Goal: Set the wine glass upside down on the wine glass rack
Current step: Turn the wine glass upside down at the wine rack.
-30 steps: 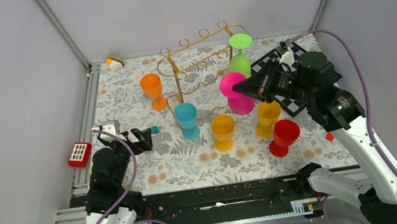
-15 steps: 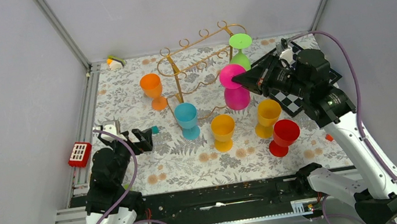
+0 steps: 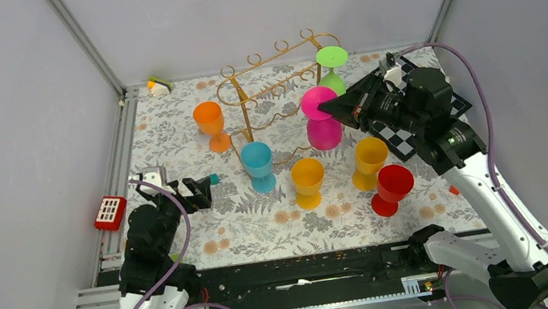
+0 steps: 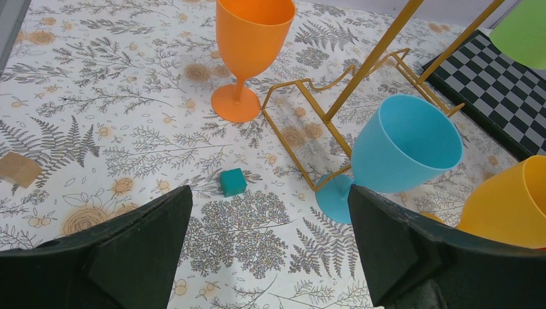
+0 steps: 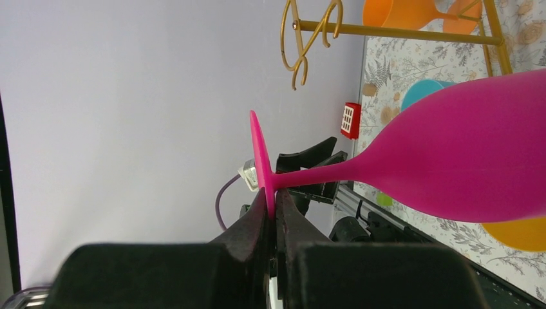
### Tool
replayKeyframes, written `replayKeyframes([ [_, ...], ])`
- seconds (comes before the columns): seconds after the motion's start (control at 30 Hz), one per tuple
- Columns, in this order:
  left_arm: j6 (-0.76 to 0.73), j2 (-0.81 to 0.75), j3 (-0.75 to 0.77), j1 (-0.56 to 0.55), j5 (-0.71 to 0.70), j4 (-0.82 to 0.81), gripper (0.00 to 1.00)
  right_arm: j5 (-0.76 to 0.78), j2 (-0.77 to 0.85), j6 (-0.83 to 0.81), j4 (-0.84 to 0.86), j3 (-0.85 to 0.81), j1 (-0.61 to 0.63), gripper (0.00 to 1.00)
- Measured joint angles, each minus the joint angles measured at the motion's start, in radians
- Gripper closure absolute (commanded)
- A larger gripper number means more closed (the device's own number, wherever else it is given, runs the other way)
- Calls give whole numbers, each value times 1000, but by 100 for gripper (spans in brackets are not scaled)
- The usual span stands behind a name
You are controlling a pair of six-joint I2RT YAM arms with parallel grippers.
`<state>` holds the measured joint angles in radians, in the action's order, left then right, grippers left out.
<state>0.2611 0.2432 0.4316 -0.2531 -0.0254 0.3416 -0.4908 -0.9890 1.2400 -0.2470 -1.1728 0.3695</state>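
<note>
Evenly smooth magenta wine glass (image 5: 463,167)

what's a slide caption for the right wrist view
The right gripper pinches the pink wine glass by its foot, gold rack beyond.

Bright, even, diffuse light from above, soft faint shadows on the table (image 3: 210,240), crisp focus throughout.
</note>
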Motion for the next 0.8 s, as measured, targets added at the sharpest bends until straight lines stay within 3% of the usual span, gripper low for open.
replayKeyframes([
  [0.8, 0, 16, 0, 0, 45, -3, 1, 0, -76, 13, 78, 4, -12, 100],
])
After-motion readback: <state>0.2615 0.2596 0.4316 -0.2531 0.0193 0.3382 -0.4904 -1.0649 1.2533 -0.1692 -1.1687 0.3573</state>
